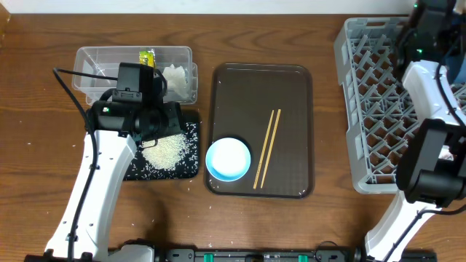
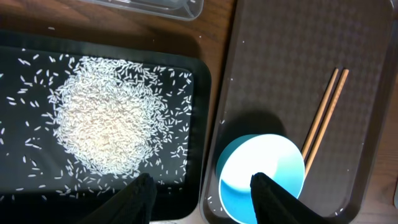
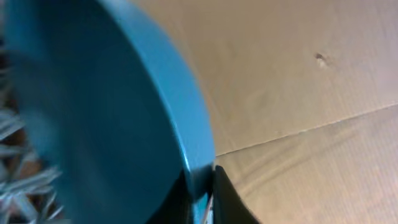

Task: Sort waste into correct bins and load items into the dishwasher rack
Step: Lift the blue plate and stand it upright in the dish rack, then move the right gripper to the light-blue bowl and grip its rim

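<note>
Blue plate (image 3: 106,118): rim clamped in right end effector (image 3: 200,186), over grey rack (image 1: 397,102). Left end effector (image 2: 202,196): fingers apart, above black tray (image 2: 196,112) holding rice (image 2: 106,127). Bowl (image 1: 228,159), chopsticks (image 1: 266,148): on brown tray (image 1: 291,80).

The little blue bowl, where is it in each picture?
Overhead: the bowl sits at the lower left of the brown tray, left of the chopsticks.
Left wrist: the bowl is at the bottom, right of centre.
Right wrist: not in it; only a big blue plate shows.
Shared landmark: the chopsticks beside the bowl, in the overhead and left wrist views.
</note>
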`<control>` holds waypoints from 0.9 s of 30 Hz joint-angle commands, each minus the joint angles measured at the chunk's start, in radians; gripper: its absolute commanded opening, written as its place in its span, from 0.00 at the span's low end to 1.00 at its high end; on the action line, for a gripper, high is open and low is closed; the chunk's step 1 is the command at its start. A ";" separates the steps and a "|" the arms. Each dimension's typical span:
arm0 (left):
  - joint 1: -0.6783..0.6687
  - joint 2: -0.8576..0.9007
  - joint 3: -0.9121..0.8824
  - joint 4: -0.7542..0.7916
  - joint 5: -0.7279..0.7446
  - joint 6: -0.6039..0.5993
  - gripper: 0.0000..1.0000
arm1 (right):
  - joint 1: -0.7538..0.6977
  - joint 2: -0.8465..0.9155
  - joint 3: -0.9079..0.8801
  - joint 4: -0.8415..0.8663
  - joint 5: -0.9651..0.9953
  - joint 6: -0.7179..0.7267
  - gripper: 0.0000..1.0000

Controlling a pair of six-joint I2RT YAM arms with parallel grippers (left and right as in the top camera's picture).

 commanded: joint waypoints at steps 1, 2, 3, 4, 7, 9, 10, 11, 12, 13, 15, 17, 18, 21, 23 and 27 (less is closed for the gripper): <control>0.003 0.002 -0.014 0.002 -0.014 0.006 0.54 | 0.045 0.014 -0.003 -0.080 -0.022 0.086 0.20; 0.003 0.002 -0.014 0.006 -0.014 0.006 0.53 | 0.051 0.014 -0.003 -0.114 -0.022 0.134 0.30; 0.003 0.002 -0.014 0.011 -0.014 0.006 0.54 | 0.055 0.014 -0.003 -0.140 -0.022 0.172 0.39; 0.003 0.002 -0.014 0.014 -0.014 0.006 0.54 | 0.057 0.014 -0.003 -0.163 -0.022 0.198 0.47; 0.003 0.002 -0.014 0.017 -0.014 0.006 0.54 | 0.059 0.013 -0.003 -0.193 -0.014 0.229 0.59; 0.003 0.002 -0.014 0.017 -0.014 0.006 0.54 | 0.059 0.004 -0.003 -0.193 0.006 0.232 0.66; 0.003 0.002 -0.014 0.017 -0.014 0.006 0.54 | 0.059 -0.006 -0.003 -0.194 0.014 0.232 0.70; 0.003 0.002 -0.014 0.017 -0.014 0.006 0.54 | 0.060 -0.021 -0.003 -0.196 0.020 0.232 0.71; 0.003 0.002 -0.014 0.017 -0.014 0.006 0.54 | 0.063 -0.042 -0.003 -0.200 0.019 0.232 0.74; 0.003 0.002 -0.014 0.017 -0.014 0.006 0.54 | 0.070 -0.067 -0.003 -0.203 0.014 0.232 0.77; 0.003 0.002 -0.014 0.016 -0.014 0.006 0.54 | 0.089 -0.118 -0.003 -0.216 -0.026 0.232 0.82; 0.003 0.002 -0.014 0.016 -0.013 0.006 0.55 | 0.121 -0.181 -0.003 -0.261 -0.124 0.228 0.83; 0.003 0.002 -0.014 0.015 -0.013 0.006 0.55 | 0.140 -0.211 -0.003 -0.304 -0.198 0.230 0.83; 0.003 0.002 -0.014 0.014 -0.014 0.006 0.60 | 0.211 -0.286 -0.003 -0.484 -0.485 0.307 0.82; 0.003 0.002 -0.014 0.011 -0.014 0.006 0.60 | 0.257 -0.315 -0.003 -0.589 -0.693 0.383 0.80; 0.003 0.002 -0.014 -0.005 -0.014 0.006 0.61 | 0.358 -0.320 -0.003 -0.724 -1.171 0.567 0.74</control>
